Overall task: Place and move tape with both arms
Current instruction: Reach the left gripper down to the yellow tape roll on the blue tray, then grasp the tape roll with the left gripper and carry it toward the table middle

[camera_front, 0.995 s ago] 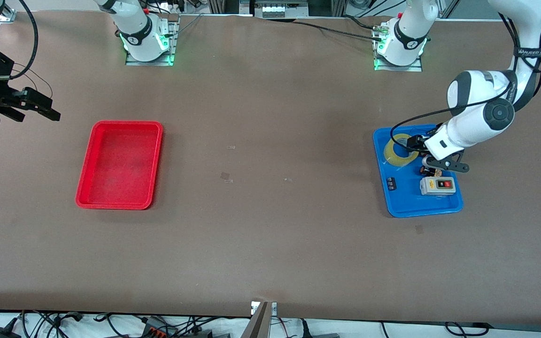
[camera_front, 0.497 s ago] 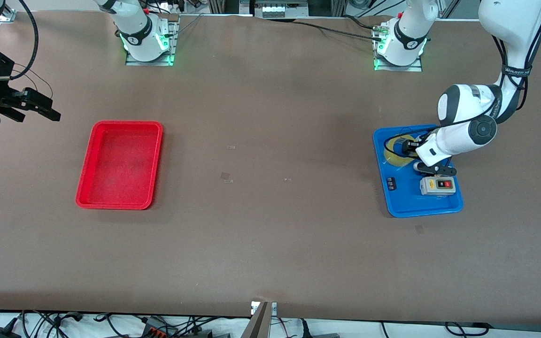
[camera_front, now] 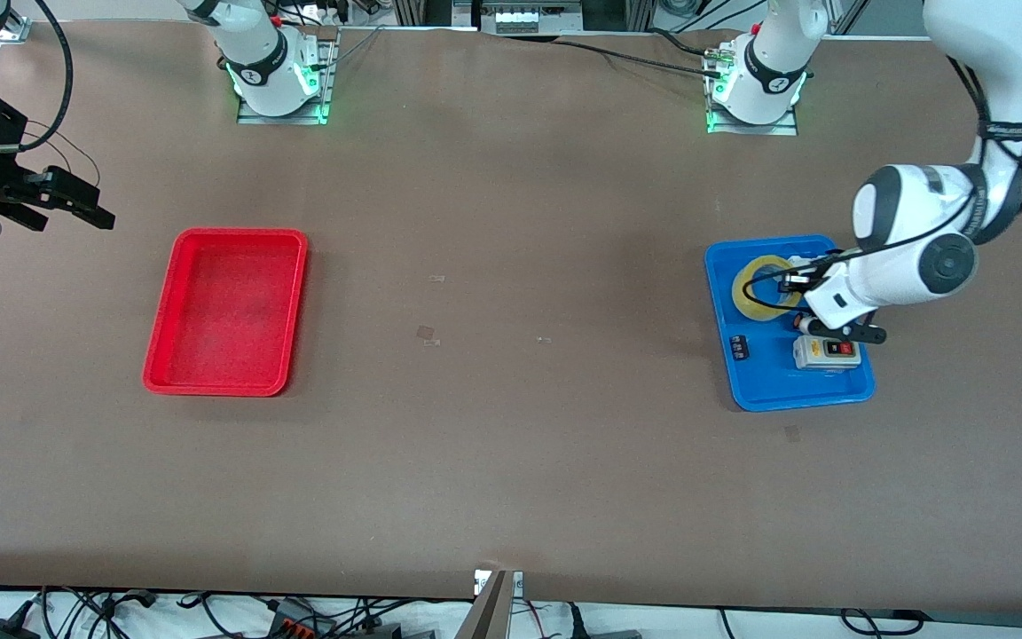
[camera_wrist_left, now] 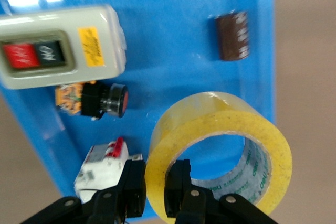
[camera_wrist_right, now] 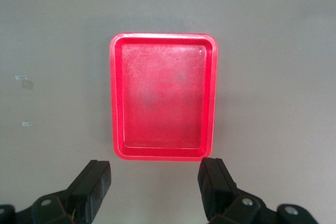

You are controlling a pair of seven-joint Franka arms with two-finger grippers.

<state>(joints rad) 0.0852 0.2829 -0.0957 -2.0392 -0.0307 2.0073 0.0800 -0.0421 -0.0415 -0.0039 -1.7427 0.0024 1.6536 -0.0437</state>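
Pinching the tape roll by its wall above the blue tray, the left gripper could let it swing and slip. The right gripper waits spread wide, over the surface near the red tray.

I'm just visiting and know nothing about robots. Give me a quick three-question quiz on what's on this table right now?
1. True or false: the left gripper is shut on the wall of the tape.
2. Which tray holds the switch box? A) red tray B) blue tray
3. Fill in: the right gripper, fingers open, waits above the ___ tray.

Key: 1 true. 2 B. 3 red.
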